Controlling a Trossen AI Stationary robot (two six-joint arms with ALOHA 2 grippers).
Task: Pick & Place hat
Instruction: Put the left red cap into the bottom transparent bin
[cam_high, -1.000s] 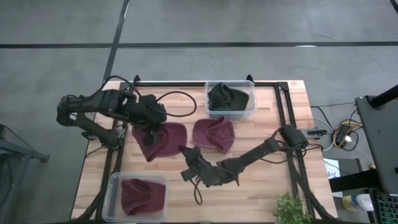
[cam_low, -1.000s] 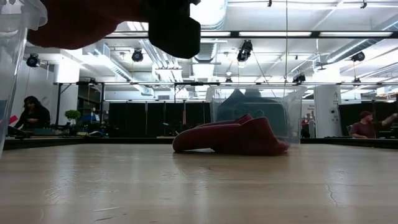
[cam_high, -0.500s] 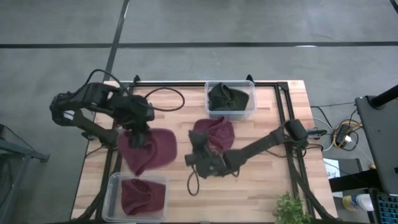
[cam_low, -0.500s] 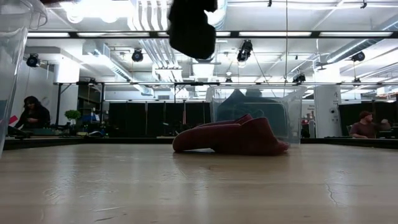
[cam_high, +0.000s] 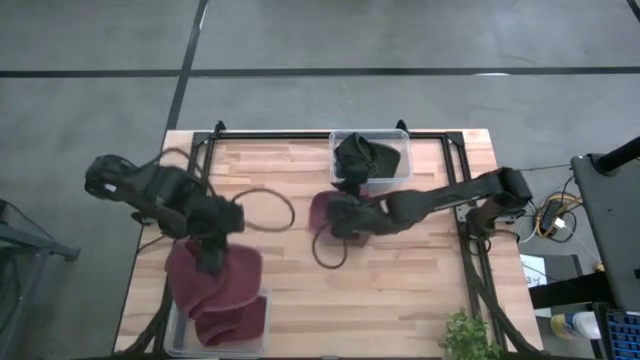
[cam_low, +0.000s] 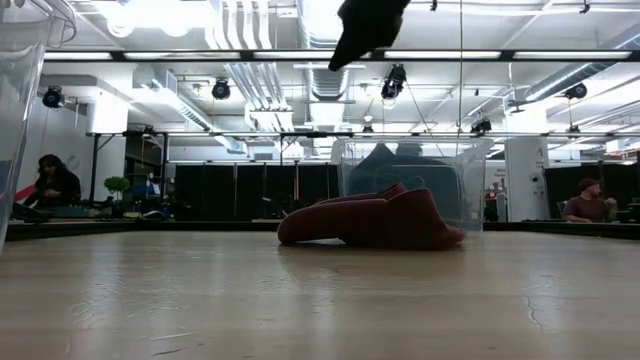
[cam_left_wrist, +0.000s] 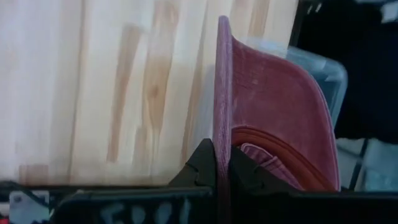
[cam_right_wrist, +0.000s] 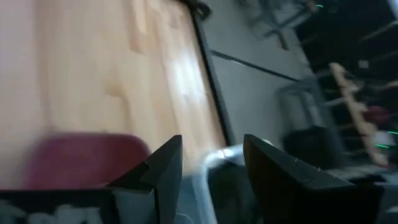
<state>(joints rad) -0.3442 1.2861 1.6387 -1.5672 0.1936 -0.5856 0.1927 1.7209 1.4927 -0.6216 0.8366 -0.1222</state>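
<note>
A soft maroon cloth hat (cam_high: 212, 285) with a curved brim hangs pinched in the closed left gripper (cam_left_wrist: 222, 169), over a clear plastic bin (cam_high: 176, 330) at the near-left corner of the pale wooden plank counter (cam_high: 290, 300). The right gripper (cam_right_wrist: 208, 167), fingers parted and empty, hovers above a second maroon hat (cam_low: 370, 222) beside a bin of dark hats (cam_high: 398, 140).

On the surface (cam_high: 290, 290), one bin (cam_high: 180, 325) sits at the near left corner with a hat (cam_high: 240, 322) in it. A second hat (cam_high: 205, 280) hangs over that bin's left part, pinched between the left gripper's (cam_high: 210, 262) fingers (cam_left_wrist: 202, 167). Another bin (cam_high: 400, 160) stands at the far edge, right of centre, with a hat (cam_high: 362, 156) inside. Just in front of it a hat (cam_high: 322, 212) lies on the surface, the right gripper (cam_high: 343, 215) above it.
</note>
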